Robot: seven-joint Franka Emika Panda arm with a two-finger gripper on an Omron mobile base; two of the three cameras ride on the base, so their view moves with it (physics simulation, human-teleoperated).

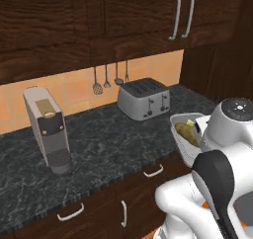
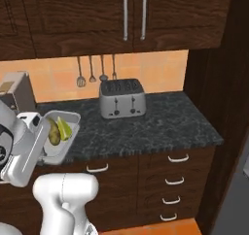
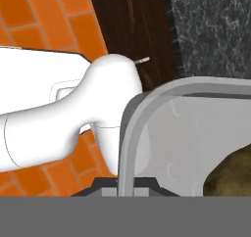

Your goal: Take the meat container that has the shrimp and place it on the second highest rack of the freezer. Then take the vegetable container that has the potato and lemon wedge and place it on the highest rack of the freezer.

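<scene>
The gripper (image 3: 125,182) is pinched shut on the near rim of the vegetable container (image 3: 191,133), its dark tips on either side of the grey wall at the bottom of the hand view. From the base cameras the container (image 2: 63,132) hangs in the air off the front edge of the black speckled counter (image 2: 146,125), held up at the arm's end rather than resting on anything.

Largest around it are the dark wood wall cabinets (image 2: 97,15) overhead and the drawer fronts (image 2: 170,180) below the counter. On the counter stand a grey coffee machine (image 1: 47,129) to the left and a four-slot silver toaster (image 2: 122,99) against the orange tiled backsplash, with utensils (image 2: 92,71) hanging above it.

Inside the container lie the olive-brown potato (image 2: 53,136) and, touching it on the side toward the toaster, the yellow-green lemon wedge (image 2: 64,127).
</scene>
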